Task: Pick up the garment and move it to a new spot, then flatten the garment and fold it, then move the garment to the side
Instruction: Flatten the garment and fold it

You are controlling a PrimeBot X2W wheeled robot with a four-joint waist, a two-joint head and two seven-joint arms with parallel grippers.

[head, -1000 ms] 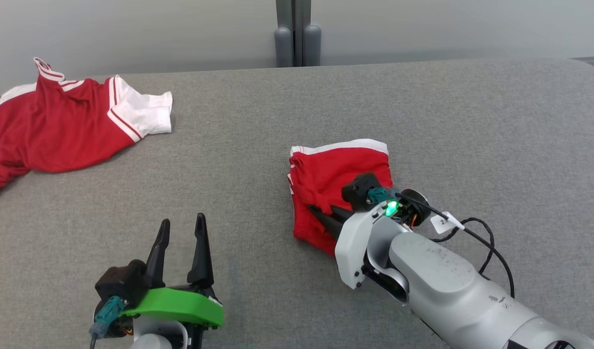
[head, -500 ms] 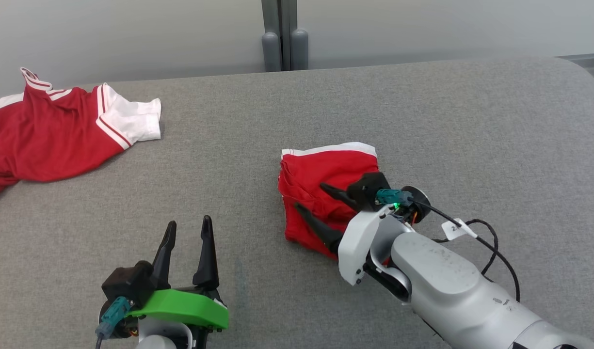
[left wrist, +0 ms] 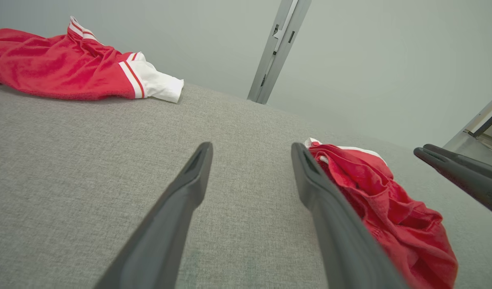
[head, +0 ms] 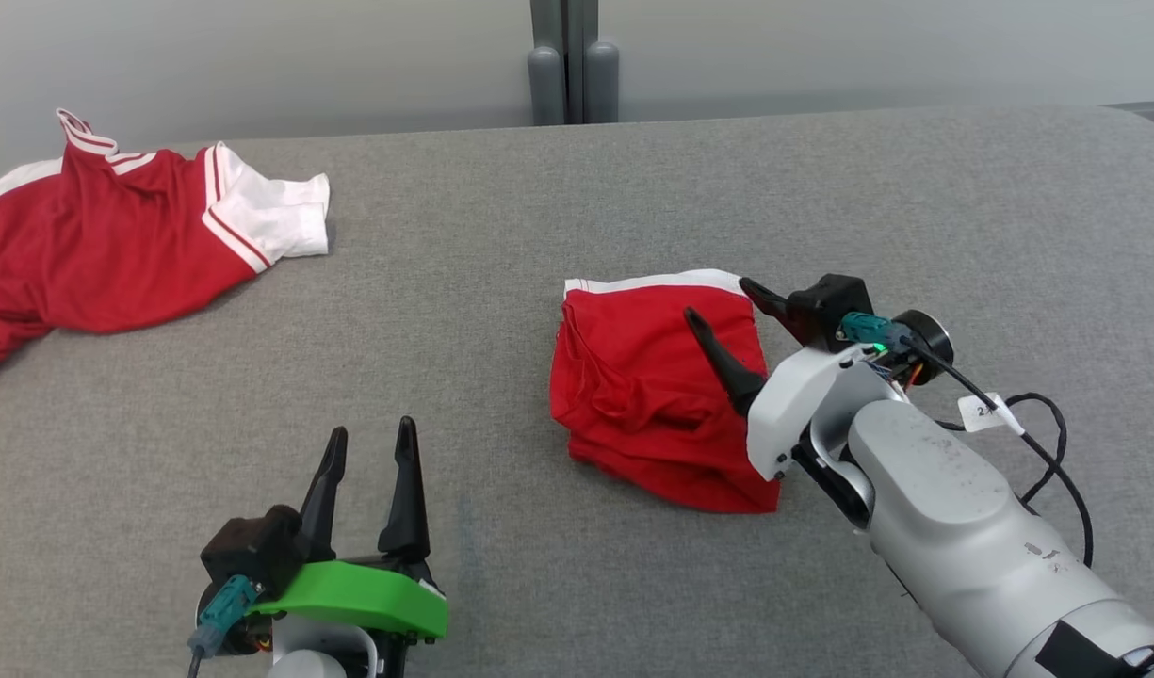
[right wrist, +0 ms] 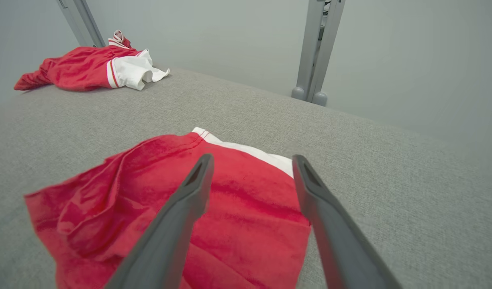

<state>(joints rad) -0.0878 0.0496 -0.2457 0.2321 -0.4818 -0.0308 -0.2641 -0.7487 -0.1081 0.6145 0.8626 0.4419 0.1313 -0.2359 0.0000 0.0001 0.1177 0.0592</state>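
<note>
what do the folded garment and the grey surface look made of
Folded garment: soft knit fabric, matte and slightly fuzzy, likely jersey; it creases and slumps. Surface: grey woven cloth, matte; a fine weave grain shows, perhaps padded underneath.

Your left pincer [head: 372, 427] sits low, fingers [head: 405, 490] spread apart and pointing forward. Your right pincer [head: 718, 298] has also its fingers wide apart, forearm [head: 953, 490] stretched forward.

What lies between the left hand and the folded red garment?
Only bare grey surface: in the head view, the stretch from the left hand to the folded red garment holds no object.
</note>
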